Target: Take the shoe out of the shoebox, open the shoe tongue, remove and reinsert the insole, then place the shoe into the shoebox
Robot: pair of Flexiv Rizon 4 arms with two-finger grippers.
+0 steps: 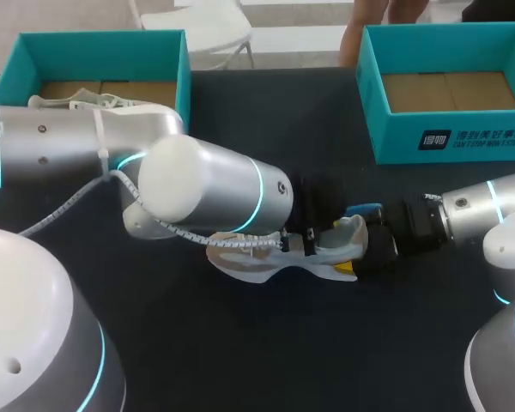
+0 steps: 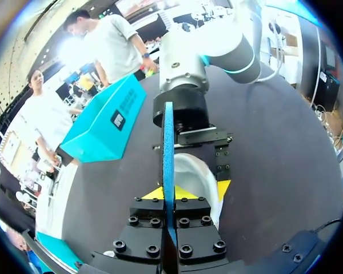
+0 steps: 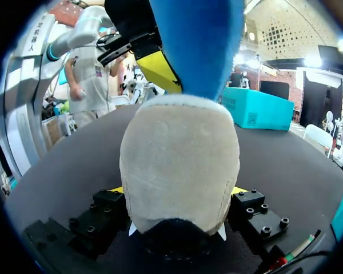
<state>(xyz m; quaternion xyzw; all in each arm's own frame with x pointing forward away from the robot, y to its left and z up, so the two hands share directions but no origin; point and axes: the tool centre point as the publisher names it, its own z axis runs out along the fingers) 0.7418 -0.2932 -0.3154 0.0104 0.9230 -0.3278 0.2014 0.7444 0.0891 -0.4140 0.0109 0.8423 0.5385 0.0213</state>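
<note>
Two teal cardboard shoeboxes stand at the far side of the black table (image 1: 266, 343). The left-hand shoebox (image 1: 167, 69) holds a white laced shoe (image 1: 81, 103). The right-hand shoebox (image 1: 451, 137) shows only its brown cardboard floor.

Task shoe: a cream suede shoe with a white sole (image 1: 266, 262) sits near the table's middle, well clear of both boxes, with its toe toward the left arm and its heel toward the right arm. Whether the sole rests on the table cannot be told.

Right claw (image 3: 177, 191): closed on the shoe's heel. In the right wrist view both yellow-tipped fingers press the heel from opposite sides.

Left claw (image 2: 168, 194): closed narrowly on a thin bright blue insole (image 2: 168, 142), which the left wrist view shows edge-on between the fingers. In the right wrist view the insole stands up out of the shoe's opening above the heel collar, which hides its lower end.

The left arm comes in from the left and reaches past the middle, and the two claws meet at the shoe's heel end.
</note>
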